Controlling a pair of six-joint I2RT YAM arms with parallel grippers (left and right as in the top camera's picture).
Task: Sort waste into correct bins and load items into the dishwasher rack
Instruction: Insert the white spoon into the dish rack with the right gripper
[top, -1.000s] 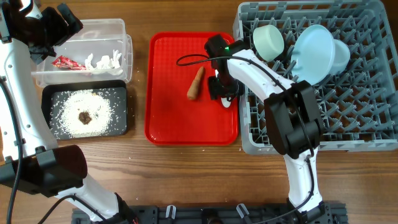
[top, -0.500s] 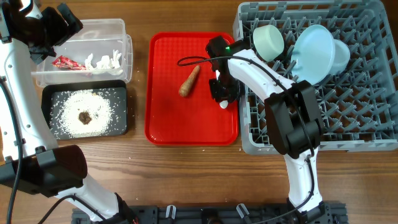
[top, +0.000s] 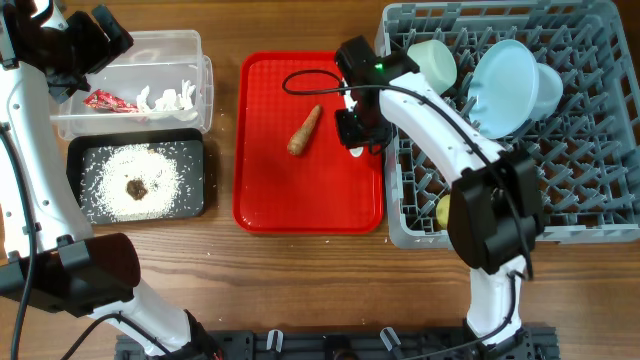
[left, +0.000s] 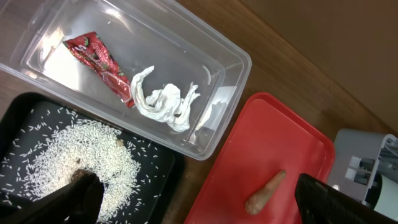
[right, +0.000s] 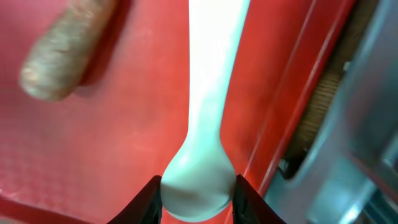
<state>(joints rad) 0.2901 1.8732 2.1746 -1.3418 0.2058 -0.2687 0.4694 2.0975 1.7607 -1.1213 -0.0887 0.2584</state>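
My right gripper (top: 355, 133) is shut on the bowl end of the white spoon (right: 208, 81) and holds it over the right side of the flat red tray (top: 300, 200), next to the grey rack (top: 560, 190). The orange-brown stick (top: 304, 131) lies on the tray left of the spoon; it also shows in the right wrist view (right: 62, 56). My left gripper (left: 199, 196) is open and empty, high over the clear tub (top: 190, 45), which holds the red wrapper (top: 108, 101) and tissue (top: 165, 97). The black tray (top: 75, 170) holds rice (top: 130, 165) and the brown lump (top: 136, 187).
The rack holds a pale green bowl (top: 432, 65), a pale blue plate (top: 505, 85), a light blue bowl (top: 548, 90) and a yellow cup (top: 442, 212) at its front left. The rack wall stands just right of the red tray's rim.
The stick slid left on the red tray. My right gripper has risen and moved back a little with the spoon in it. The left arm has not moved.
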